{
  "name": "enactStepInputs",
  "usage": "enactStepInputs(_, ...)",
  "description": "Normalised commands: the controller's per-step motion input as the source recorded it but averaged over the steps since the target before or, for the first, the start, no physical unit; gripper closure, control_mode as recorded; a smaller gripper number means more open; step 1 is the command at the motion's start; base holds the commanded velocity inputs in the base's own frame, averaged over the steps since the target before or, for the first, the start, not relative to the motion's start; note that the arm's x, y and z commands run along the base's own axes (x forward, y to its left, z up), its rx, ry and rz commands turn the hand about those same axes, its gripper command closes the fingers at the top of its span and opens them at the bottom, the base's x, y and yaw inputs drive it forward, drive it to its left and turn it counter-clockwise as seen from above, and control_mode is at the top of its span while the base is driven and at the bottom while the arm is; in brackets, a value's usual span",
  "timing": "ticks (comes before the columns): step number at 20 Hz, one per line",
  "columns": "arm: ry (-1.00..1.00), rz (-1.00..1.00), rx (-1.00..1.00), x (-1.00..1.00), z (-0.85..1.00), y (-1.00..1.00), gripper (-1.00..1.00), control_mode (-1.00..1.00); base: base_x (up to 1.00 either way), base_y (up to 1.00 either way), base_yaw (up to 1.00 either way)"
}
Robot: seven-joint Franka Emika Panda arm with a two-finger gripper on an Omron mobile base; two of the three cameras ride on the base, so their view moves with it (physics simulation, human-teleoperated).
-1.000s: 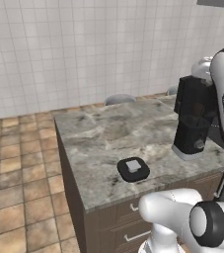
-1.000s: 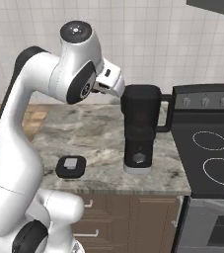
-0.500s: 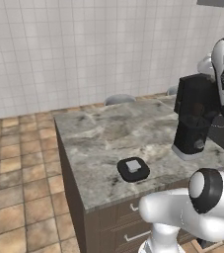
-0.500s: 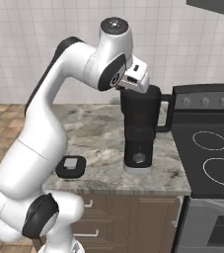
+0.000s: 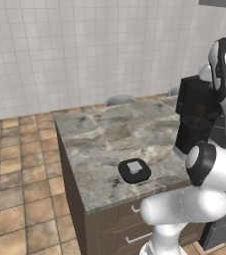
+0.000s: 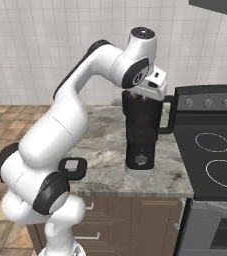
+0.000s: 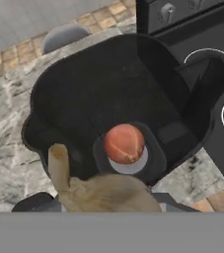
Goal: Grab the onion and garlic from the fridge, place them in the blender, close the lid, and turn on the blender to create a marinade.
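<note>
The gripper (image 6: 146,96) sits at the upper centre of the right base view, directly over the open top of the blender (image 6: 142,135). In the hand view, at the bottom centre of the frame, the fingers are clenched on the garlic (image 7: 94,189), a tan knobbly lump with a pale stalk pointing toward the upper left. The fingertips themselves are hidden behind the garlic.

The hand view looks straight down into the blender jar. The onion (image 7: 124,143), an orange-red ball, rests at the bottom of the jar, at the frame centre, just above the garlic in the picture. The jar handle projects to the right of the frame, toward the black stove (image 6: 215,150).

The lid (image 5: 134,170) lies flat on the marble countertop (image 5: 104,134), at the lower centre of the left base view, well apart from the blender. Its grey knob faces up. In the right base view the lid (image 6: 72,165) appears at the left centre, partly behind the arm.

The blender stands upright near the counter's right edge, beside the stove.
</note>
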Motion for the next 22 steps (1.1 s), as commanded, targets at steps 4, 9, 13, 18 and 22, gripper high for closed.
enactStepInputs(4, 0.07, 0.0, 0.0, 0.54, -0.41, -0.01, 1.0, -1.0, 0.0, 0.0, 0.0)
enactStepInputs(9, 0.08, 0.0, -0.05, 0.51, -0.46, 0.1, 1.0, -1.0, 0.0, 0.0, 0.0)
enactStepInputs(13, 0.11, 0.0, -0.11, 0.26, -0.61, 0.24, 1.0, -1.0, 0.0, 0.0, 0.0)
enactStepInputs(18, 0.01, 0.01, -0.15, 0.06, -0.47, 0.33, 1.0, -1.0, 0.0, 0.0, 0.0)
enactStepInputs(22, -0.02, 0.12, -0.12, -0.1, -0.5, 0.22, 1.0, -1.0, 0.0, 0.0, 0.0)
